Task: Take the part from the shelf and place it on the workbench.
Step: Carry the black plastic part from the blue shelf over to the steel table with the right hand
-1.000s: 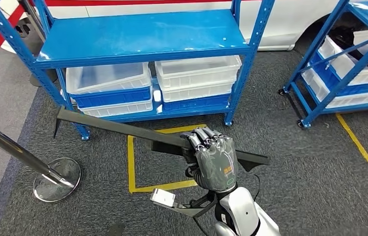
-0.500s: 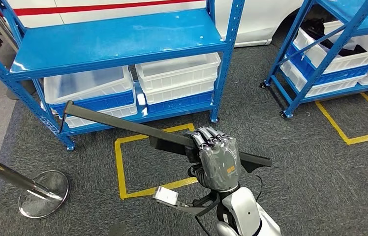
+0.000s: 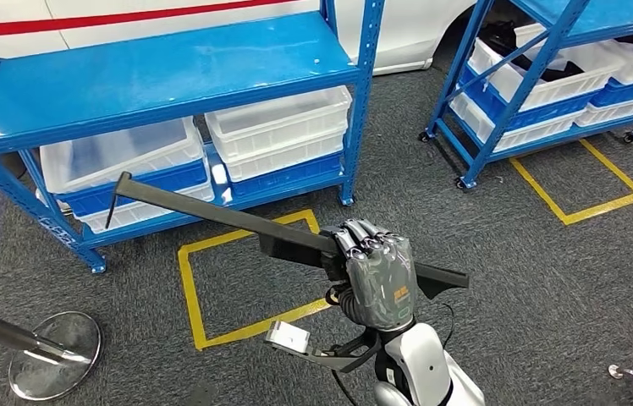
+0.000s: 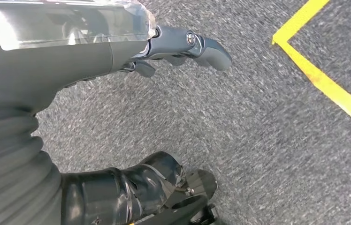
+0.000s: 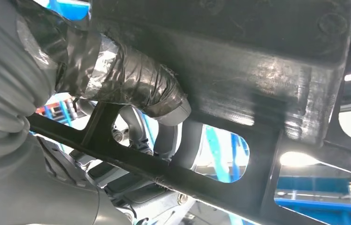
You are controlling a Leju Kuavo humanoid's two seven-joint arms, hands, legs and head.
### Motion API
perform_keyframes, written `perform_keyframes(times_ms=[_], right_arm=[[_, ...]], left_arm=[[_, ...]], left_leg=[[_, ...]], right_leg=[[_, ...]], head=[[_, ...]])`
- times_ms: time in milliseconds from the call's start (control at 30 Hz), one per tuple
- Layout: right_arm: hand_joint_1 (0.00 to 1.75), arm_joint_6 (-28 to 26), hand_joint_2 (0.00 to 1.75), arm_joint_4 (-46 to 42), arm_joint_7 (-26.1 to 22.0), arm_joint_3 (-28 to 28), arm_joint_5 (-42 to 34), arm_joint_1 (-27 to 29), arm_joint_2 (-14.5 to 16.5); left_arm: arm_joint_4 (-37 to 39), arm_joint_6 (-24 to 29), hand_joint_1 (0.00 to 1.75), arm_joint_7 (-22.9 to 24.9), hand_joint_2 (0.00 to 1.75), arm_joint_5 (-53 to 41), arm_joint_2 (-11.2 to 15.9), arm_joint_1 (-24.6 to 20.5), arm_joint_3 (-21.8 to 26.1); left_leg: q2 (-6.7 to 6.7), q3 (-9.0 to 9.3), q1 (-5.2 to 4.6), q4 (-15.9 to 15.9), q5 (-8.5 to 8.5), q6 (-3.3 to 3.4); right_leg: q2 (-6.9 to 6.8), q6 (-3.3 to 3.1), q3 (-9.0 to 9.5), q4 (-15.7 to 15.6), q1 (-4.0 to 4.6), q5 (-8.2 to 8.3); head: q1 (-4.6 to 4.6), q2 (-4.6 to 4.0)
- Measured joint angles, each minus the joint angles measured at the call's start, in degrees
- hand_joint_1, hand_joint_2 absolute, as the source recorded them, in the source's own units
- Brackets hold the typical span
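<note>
My right hand (image 3: 377, 275) grips a long black part (image 3: 211, 211) near its right end and holds it out over the carpet, in front of the blue shelf (image 3: 161, 72). The part slopes up and to the left, ending in a small downturned tip close to the lower bins. In the right wrist view the taped thumb (image 5: 131, 89) presses on the part's black frame (image 5: 239, 70), which has cut-out openings. My left hand (image 4: 117, 51) hangs above the grey carpet, holding nothing, its fingers (image 4: 192, 44) apart from the thumb.
White bins (image 3: 279, 127) fill the shelf's lower level. A second blue shelf (image 3: 550, 59) with bins stands at the right. Yellow floor markings (image 3: 190, 296) lie ahead. A chrome stanchion base (image 3: 55, 355) sits at lower left, and a white car (image 3: 415, 34) stands behind.
The camera has swung right: the shelf and stanchion slid left in the picture and more of the right shelf shows. My right hand keeps the part in the same hold.
</note>
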Motion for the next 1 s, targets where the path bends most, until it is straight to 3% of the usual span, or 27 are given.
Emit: perform_keyframes(times_ms=[67,133,167,233,267,300,333,367,433,500,567,633,667,767,800,833,867,933,1000], right_arm=[[1.75,0.0,1.75,0.0,0.0,-0.1,-0.1,0.0,0.0],[1.75,-0.1,1.75,0.0,-0.1,-0.1,-0.1,0.0,0.1],[1.75,-0.2,1.75,0.0,-0.1,-0.1,-0.1,0.0,0.1],[1.75,-0.2,1.75,0.0,-0.2,-0.1,-0.1,0.0,0.2],[1.75,-0.2,1.75,0.0,-0.2,-0.1,-0.1,0.1,0.2],[1.75,-0.2,1.75,0.0,-0.2,-0.1,-0.1,0.1,0.2],[1.75,-0.2,1.75,0.0,-0.3,-0.1,-0.1,0.2,0.2],[1.75,-0.2,1.75,0.0,-0.3,-0.1,-0.1,0.2,0.2],[1.75,-0.2,1.75,0.0,-0.4,-0.1,-0.1,0.2,0.2],[1.75,-0.2,1.75,0.0,-0.5,-0.1,-0.2,0.2,0.2],[1.75,-0.2,1.75,0.0,-0.5,-0.1,-0.4,0.2,0.2],[1.75,-0.2,1.75,0.0,-0.6,-0.2,-0.6,0.2,0.2],[1.75,-0.2,1.75,0.0,-0.6,-0.3,-0.8,0.2,0.2],[1.75,-0.3,1.75,0.0,-0.8,-0.4,-1.2,0.3,0.1],[1.75,-0.3,1.75,0.0,-0.8,-0.4,-1.3,0.5,0.1],[1.75,-0.3,1.75,0.0,-0.8,-0.5,-1.3,0.5,0.1],[1.75,-0.3,1.75,0.0,-0.9,-0.6,-1.4,0.6,0.1],[1.75,-0.3,1.75,-0.1,-1.0,-0.7,-1.7,0.6,0.1],[1.75,-0.3,1.75,-0.1,-1.3,-0.8,-2.1,0.6,0.1]], left_arm=[[0.0,0.0,0.0,0.0,1.75,0.0,0.0,0.0,0.0],[0.0,0.0,0.0,0.0,1.75,0.0,0.0,0.0,0.0],[0.0,0.0,0.0,0.0,1.75,0.0,0.0,-0.1,0.0],[0.0,0.0,0.0,0.0,1.75,0.0,0.0,0.0,0.0],[0.0,0.0,0.0,0.0,1.75,0.0,0.0,0.1,0.0],[0.0,0.0,0.0,0.0,1.75,0.0,0.0,0.2,0.0],[0.0,0.0,0.0,0.0,1.75,0.0,0.0,0.3,0.0],[0.0,-0.1,0.0,0.0,1.75,0.0,0.0,0.3,0.0],[0.0,-0.1,0.0,0.0,1.75,0.0,0.1,0.2,0.0],[0.0,-0.1,0.0,0.0,1.75,0.0,0.1,0.0,0.0],[0.0,-0.2,0.0,0.0,1.75,-0.1,0.1,0.0,0.0],[0.0,-0.2,0.0,0.0,1.75,-0.1,0.0,0.0,0.0],[0.0,-0.2,0.0,0.0,1.75,-0.1,0.0,-0.1,0.0],[0.0,-0.2,0.0,-0.1,1.75,0.0,0.0,-0.1,0.0],[0.0,-0.2,0.0,-0.1,1.75,0.0,0.0,0.0,0.0],[0.0,-0.2,0.0,-0.1,1.75,0.0,0.0,0.0,0.0],[0.0,-0.2,0.0,-0.1,1.75,0.0,0.0,0.0,0.0],[0.0,-0.2,0.0,-0.1,1.75,0.0,0.0,-0.1,0.0],[0.0,-0.2,0.0,-0.1,1.75,0.0,0.0,-0.1,0.0]], left_leg=[[0.71,0.13,-0.09,-0.2,-0.06,-0.6],[-0.06,-0.15,-0.02,0.9,-1.25,-1.14],[-1.0,-1.06,0.03,3.0,-2.69,-1.38],[-2.7,-4.34,0.17,10.3,-6.35,-1.7],[-2.96,-6.01,0.17,13.7,-7.53,-1.82],[-3.05,-6.93,0.18,15.5,-7.66,-1.87],[-3.08,-6.88,0.17,15.3,-6.74,-1.85],[-3.27,-5.67,0.18,12.6,-4.8,-1.76],[-4.79,-2.09,0.24,4.8,-1.22,-1.42],[-6.17,-0.11,0.21,0.6,-0.21,-1.07],[-5.89,0.07,0.17,0.1,-0.25,-0.64],[-4.98,0.28,0.4,-0.4,0.15,0.07],[-4.48,0.38,0.54,-0.7,0.32,0.43],[-2.93,0.39,0.53,-0.8,0.29,0.92],[-2.37,0.39,0.52,-0.8,0.24,0.94],[-1.84,0.4,0.52,-0.8,0.19,0.91],[-1.34,0.46,0.52,-0.8,0.1,0.84],[-0.43,0.74,0.45,-0.6,-0.18,0.49],[0.38,0.91,0.16,-0.5,-0.5,-0.04]], right_leg=[[0.82,-0.46,-0.04,-0.3,0.01,0.26],[1.69,-1.1,0.22,-1.0,-0.42,0.69],[2.1,-1.41,0.32,-1.3,-0.66,0.9],[2.97,-1.7,0.15,-1.2,-0.68,1.02],[3.51,-1.74,0.04,-1.1,-0.66,1.03],[4.08,-1.75,-0.04,-1.0,-0.64,1.01],[4.64,-1.74,-0.08,-0.9,-0.63,0.99],[5.22,-1.69,-0.09,-0.7,-0.64,0.95],[6.21,-1.41,-0.22,-0.3,-0.59,0.8],[7.05,-0.86,-0.65,0.1,-0.62,0.8],[7.82,-0.2,-0.98,0.0,-0.7,1.07],[7.1,0.39,-1.41,0.9,-0.67,0.46],[6.16,0.67,-2.24,2.6,-0.64,-0.68],[3.76,1.38,-7.3,13.1,-1.0,-5.8],[3.54,1.57,-8.5,15.6,-1.15,-6.45],[3.37,1.68,-8.65,15.9,-1.28,-5.96],[3.11,1.7,-7.67,14.1,-1.37,-4.53],[1.41,1.41,-3.43,6.1,-1.22,-0.96],[-0.2,0.81,-0.72,0.6,-0.66,0.49]], head=[[-0.02,0.0],[-0.07,0.0],[-0.09,0.0],[-0.14,0.0],[-0.13,0.0],[-0.14,0.0],[-0.13,0.0],[-0.14,0.0],[-0.13,0.0],[-0.12,0.0],[-0.11,0.0],[0.01,0.0],[0.11,0.0],[0.29,0.0],[0.29,0.0],[0.29,0.0],[0.3,0.0],[0.29,0.0],[0.26,0.0]])
